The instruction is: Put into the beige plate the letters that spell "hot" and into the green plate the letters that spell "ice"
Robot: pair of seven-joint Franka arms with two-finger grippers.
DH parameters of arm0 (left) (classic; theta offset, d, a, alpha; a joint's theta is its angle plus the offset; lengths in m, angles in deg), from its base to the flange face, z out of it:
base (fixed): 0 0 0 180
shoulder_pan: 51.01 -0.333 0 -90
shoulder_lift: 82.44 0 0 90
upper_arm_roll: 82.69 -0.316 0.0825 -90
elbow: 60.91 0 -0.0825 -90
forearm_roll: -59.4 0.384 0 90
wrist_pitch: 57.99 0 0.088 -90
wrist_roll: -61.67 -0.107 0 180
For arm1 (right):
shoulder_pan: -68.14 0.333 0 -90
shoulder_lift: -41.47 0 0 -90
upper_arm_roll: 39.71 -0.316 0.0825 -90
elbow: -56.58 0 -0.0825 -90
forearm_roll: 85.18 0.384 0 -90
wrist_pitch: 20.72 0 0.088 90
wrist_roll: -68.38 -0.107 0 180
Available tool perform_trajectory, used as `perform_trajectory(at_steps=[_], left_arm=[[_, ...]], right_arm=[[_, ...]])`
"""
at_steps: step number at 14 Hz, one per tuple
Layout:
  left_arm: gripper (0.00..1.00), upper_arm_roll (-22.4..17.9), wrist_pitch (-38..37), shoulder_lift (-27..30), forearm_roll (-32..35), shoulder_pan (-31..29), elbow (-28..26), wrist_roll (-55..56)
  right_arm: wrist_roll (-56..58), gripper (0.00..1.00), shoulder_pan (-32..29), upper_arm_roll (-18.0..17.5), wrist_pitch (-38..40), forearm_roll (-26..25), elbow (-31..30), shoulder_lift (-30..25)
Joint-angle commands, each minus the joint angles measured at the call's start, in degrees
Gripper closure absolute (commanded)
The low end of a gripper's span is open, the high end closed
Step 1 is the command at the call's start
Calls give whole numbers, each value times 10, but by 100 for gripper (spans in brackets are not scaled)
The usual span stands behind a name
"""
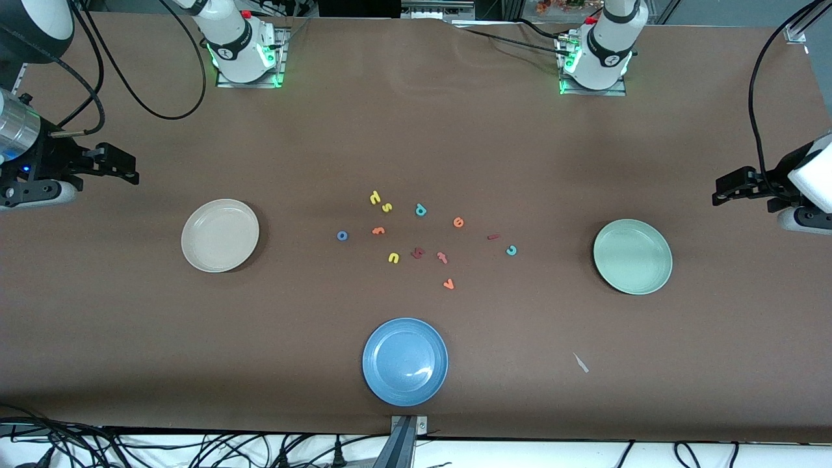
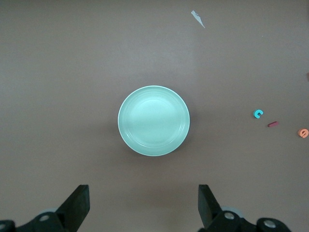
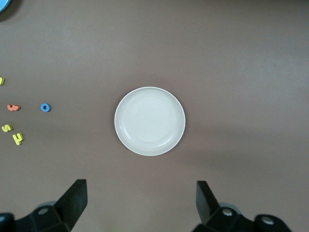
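Observation:
The loose letters lie mid-table: yellow h [image 1: 374, 197], blue o [image 1: 342, 236], orange t [image 1: 378, 230], teal c [image 1: 511, 250], dark red i [image 1: 493, 236] and orange e [image 1: 458, 222]. The beige plate [image 1: 220, 234] sits empty toward the right arm's end, the green plate [image 1: 632, 256] empty toward the left arm's end. My right gripper [image 1: 127, 168] hangs open high above the table beside the beige plate [image 3: 149, 121]. My left gripper [image 1: 723, 188] hangs open beside the green plate [image 2: 153, 121]. Neither holds anything.
A blue plate [image 1: 405, 361] lies nearer the front camera than the letters. Among them are a yellow s [image 1: 387, 207], yellow u [image 1: 393, 258], teal p [image 1: 420, 209], a larger dark red letter [image 1: 417, 253] and a salmon f [image 1: 442, 257]. A paper scrap [image 1: 580, 363] lies near the green plate.

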Motion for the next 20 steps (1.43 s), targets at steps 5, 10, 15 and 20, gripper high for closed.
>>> perform_trajectory(at_steps=[5, 10, 15, 20], left_arm=[[1, 3, -3, 2, 14, -1, -1, -5], [1, 3, -3, 1, 14, -1, -1, -5], [1, 3, -4, 1, 13, 2, -1, -4], [0, 11, -1, -15, -19, 20, 0, 74]], right_arm=[[-4, 0, -3, 0, -7, 9, -10, -8], [-4, 0, -6, 0, -7, 9, -10, -3], [2, 0, -23, -1, -11, 2, -8, 2], [4, 0, -24, 8, -2, 4, 12, -9]])
